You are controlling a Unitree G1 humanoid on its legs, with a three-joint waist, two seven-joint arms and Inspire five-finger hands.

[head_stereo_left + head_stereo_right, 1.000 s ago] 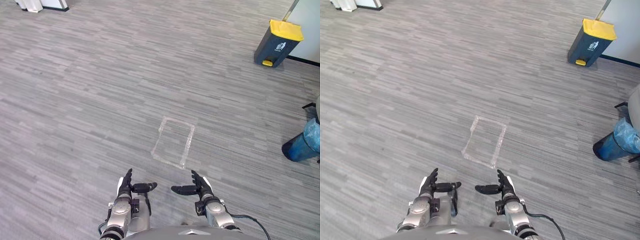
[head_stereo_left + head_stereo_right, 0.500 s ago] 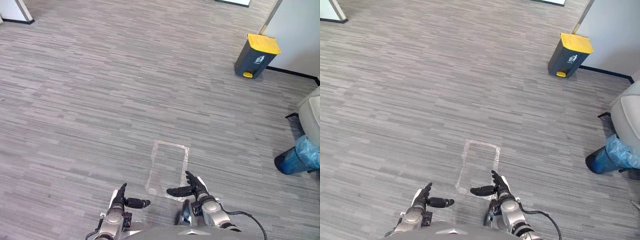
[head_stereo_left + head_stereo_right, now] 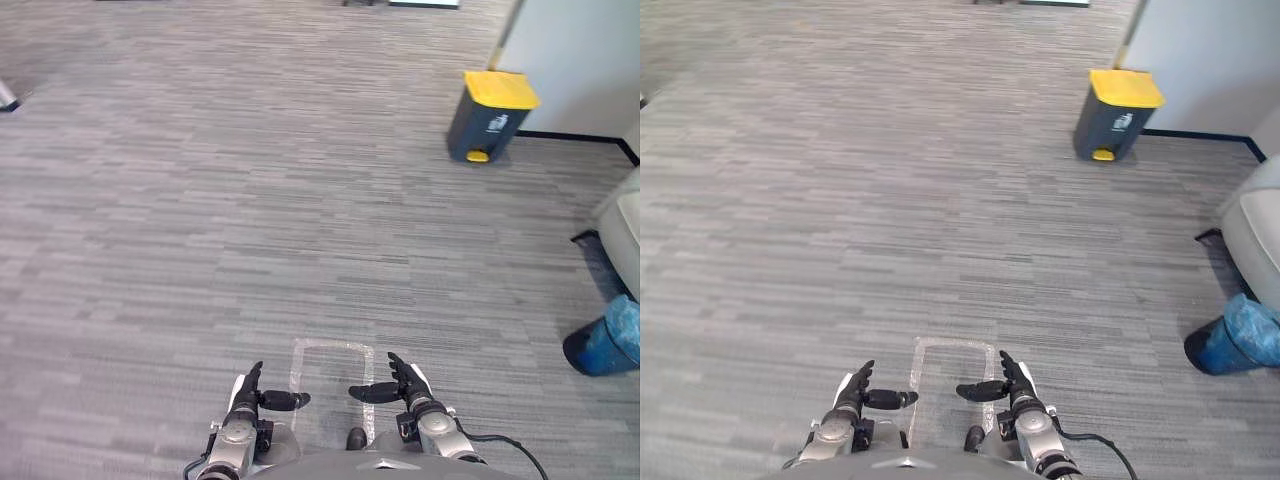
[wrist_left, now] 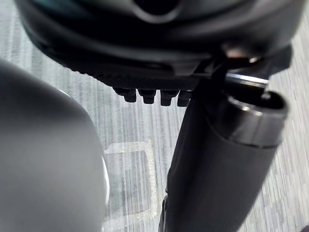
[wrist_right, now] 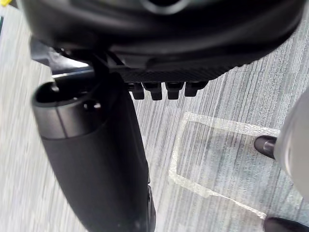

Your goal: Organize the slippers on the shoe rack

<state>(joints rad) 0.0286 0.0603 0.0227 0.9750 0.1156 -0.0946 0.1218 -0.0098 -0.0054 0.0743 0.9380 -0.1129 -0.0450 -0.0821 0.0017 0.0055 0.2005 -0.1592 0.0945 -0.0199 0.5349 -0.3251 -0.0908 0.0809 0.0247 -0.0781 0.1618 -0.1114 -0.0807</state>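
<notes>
None of the task is judged done: left robot hand (image 3: 245, 394) and right robot hand (image 3: 408, 384) are held spread, empty, at 6 o'clock.

Matt grey carpet floor (image 3: 200, 200), finely streaked with a short, rough weave, bears a rectangle of clear, faintly shiny tape (image 3: 332, 344). The bin (image 3: 480, 125) is smooth dark plastic with a yellow plastic lid (image 3: 500, 88); the blue plastic bag (image 3: 618, 330) looks crinkled and glossy.
</notes>
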